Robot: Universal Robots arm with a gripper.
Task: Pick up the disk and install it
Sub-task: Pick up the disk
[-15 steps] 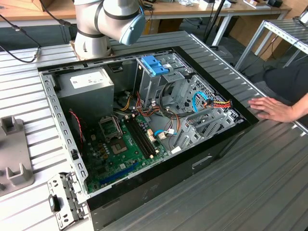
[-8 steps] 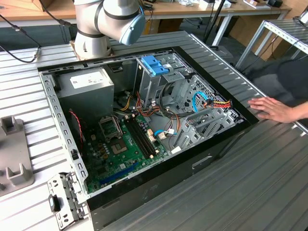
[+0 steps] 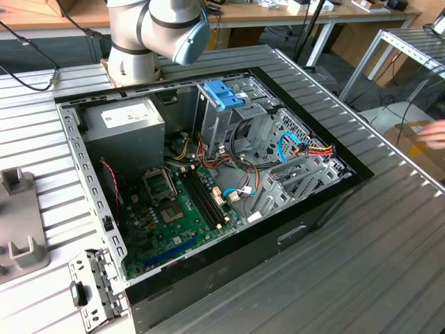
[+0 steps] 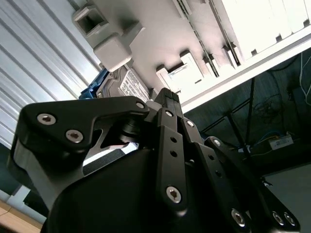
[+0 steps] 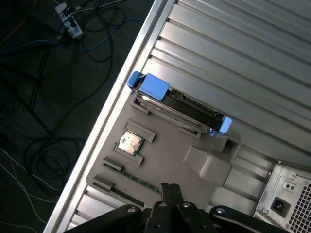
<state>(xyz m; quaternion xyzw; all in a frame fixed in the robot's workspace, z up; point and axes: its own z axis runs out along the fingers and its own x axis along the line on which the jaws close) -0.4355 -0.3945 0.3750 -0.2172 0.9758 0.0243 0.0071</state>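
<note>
While on edge in a slot of the grey tray (image 5: pixel 165 153), the disk (image 5: pixel 181 105), empty pincer (image 5: pixel 168 187) tips together nearby.

grey moulded fixture plate (image 5: pixel 170 155): beneath gripper (image 5: pixel 169 187) | small square silver processor chip (image 5: pixel 130 143): near gripper, in plate recess | tangled dark floor cables (image 5: pixel 53 145): well apart from gripper

Disk (image 5: pixel 187 108) (dark body, blue carrier w/ end tab) sits on edge in grey fixture (image 5: pixel 165 155).
</note>
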